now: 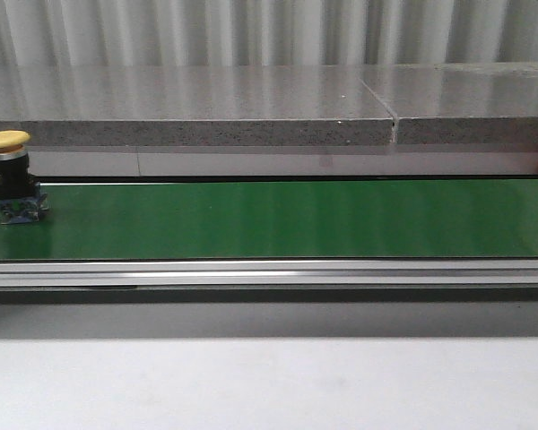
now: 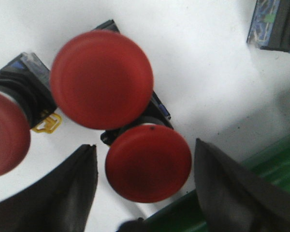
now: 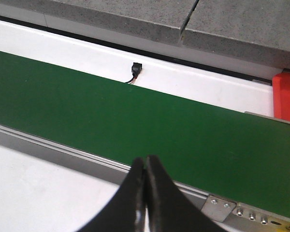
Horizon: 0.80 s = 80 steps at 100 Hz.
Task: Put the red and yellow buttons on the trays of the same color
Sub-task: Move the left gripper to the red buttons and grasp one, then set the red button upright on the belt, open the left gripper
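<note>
The green conveyor belt (image 1: 278, 219) spans the scene, carrying a yellow button (image 1: 9, 175) at its far left end, upright on its black body, presumably for pickup. Beside the belt, red buttons cluster on a white surface (image 2: 208, 72). The left hand (image 2: 144, 179) hangs wide open, straddling the nearest red button (image 2: 148, 163), likely to grip it. The right hand (image 3: 145, 193) waits pressed shut, empty, over the belt's near rail.
</note>
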Tool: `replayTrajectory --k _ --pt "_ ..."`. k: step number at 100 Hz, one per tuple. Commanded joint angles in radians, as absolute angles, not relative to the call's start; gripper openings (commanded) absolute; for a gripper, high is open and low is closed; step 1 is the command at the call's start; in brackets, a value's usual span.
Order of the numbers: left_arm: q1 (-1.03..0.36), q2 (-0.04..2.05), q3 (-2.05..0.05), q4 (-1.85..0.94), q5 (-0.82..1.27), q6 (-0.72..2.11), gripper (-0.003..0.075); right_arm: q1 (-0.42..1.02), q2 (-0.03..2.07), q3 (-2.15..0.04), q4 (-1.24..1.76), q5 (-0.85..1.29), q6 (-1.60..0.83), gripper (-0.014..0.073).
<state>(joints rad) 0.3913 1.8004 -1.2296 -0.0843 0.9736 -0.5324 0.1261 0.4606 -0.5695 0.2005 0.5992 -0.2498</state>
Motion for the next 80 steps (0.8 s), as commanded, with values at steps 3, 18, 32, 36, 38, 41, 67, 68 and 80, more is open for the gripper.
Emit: replayTrajectory --k 3,18,32,36,38,41,67,68,80 --pt "0.391 1.761 -1.253 -0.097 0.953 -0.534 0.0325 0.125 0.462 -0.597 0.206 0.531 -0.256 -0.0058" --pt "0.391 1.761 -1.253 -0.097 0.946 -0.534 0.0214 0.125 0.462 -0.597 0.206 0.531 -0.256 -0.0058" --pt "0.391 1.757 -1.253 -0.099 0.949 -0.491 0.0150 0.125 0.462 -0.597 0.206 0.531 -0.256 -0.0058" --pt "0.391 1.752 -1.256 -0.099 0.955 -0.472 0.0141 0.125 0.462 -0.597 0.206 0.531 -0.256 -0.0058" --pt "0.391 1.747 -1.256 -0.099 0.955 -0.461 0.0138 0.125 0.462 -0.597 0.206 0.531 -0.256 -0.0058" --pt "0.391 1.742 -1.256 -0.099 0.957 -0.451 0.0134 0.125 0.462 -0.597 0.206 0.531 -0.256 -0.0058" --pt "0.391 1.661 -1.256 -0.099 0.971 -0.340 0.0134 0.125 0.462 -0.597 0.206 0.531 -0.256 -0.0058" --pt "0.391 1.658 -1.256 -0.099 0.971 -0.335 0.0134 0.125 0.462 -0.597 0.206 0.531 -0.256 -0.0058" --pt "0.391 1.620 -1.256 -0.099 0.982 -0.280 0.0134 0.125 0.462 -0.597 0.206 0.531 -0.256 -0.0058"
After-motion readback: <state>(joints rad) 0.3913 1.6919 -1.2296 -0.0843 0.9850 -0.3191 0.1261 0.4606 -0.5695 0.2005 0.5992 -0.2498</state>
